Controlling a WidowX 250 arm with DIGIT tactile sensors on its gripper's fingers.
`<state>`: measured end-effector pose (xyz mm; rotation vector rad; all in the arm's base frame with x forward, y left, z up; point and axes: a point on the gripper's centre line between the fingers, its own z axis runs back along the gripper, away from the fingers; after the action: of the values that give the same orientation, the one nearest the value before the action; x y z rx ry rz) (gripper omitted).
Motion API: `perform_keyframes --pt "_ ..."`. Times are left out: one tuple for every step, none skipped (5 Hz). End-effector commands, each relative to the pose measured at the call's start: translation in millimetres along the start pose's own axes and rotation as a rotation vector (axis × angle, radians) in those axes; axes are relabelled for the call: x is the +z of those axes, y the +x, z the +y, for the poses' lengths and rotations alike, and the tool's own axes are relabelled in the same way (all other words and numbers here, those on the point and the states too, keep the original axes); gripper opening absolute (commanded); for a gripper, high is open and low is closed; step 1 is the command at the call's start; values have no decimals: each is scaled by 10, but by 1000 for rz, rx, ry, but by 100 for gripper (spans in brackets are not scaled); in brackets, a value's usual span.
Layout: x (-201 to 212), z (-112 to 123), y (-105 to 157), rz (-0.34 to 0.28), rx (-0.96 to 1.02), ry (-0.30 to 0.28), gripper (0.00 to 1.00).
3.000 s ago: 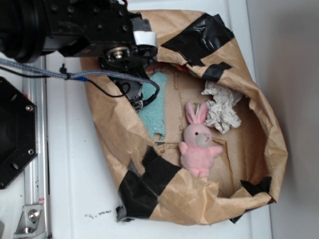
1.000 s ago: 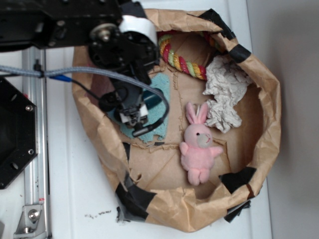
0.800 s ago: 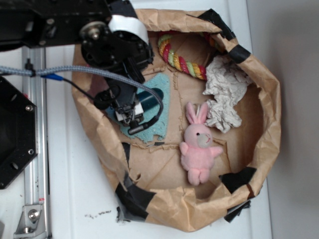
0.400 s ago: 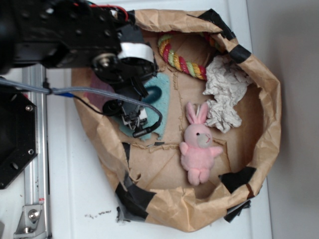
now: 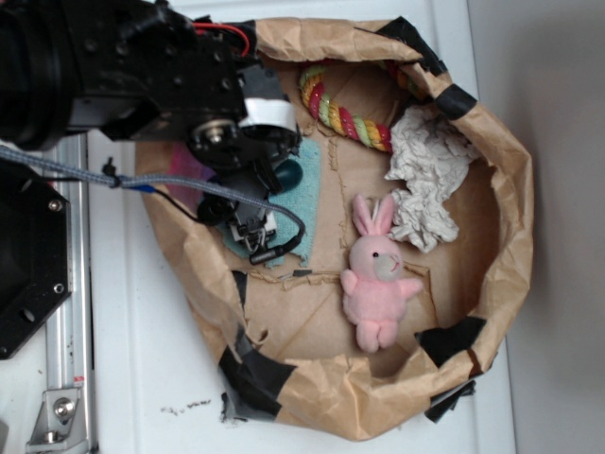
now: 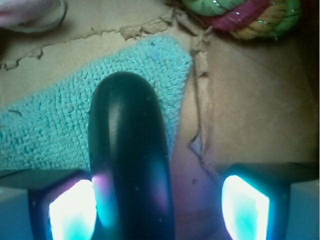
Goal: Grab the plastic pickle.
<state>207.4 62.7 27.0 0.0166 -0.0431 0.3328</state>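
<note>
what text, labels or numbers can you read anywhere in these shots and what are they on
None can be read.
Small dark marks on the white table: too small and smeared to read as letters.
The gripper, plastic pickle, teal cloth, pink bunny, rope toy and paper bag show no print.

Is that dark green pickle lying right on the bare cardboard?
No, in the wrist view the plastic pickle lies on the teal cloth, which is spread over the cardboard floor.
</note>
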Motion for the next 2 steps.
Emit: perform_keyframes --pt "20 85 15 -30 -4 17 0" --pt "18 79 15 -26 -14 23 0"
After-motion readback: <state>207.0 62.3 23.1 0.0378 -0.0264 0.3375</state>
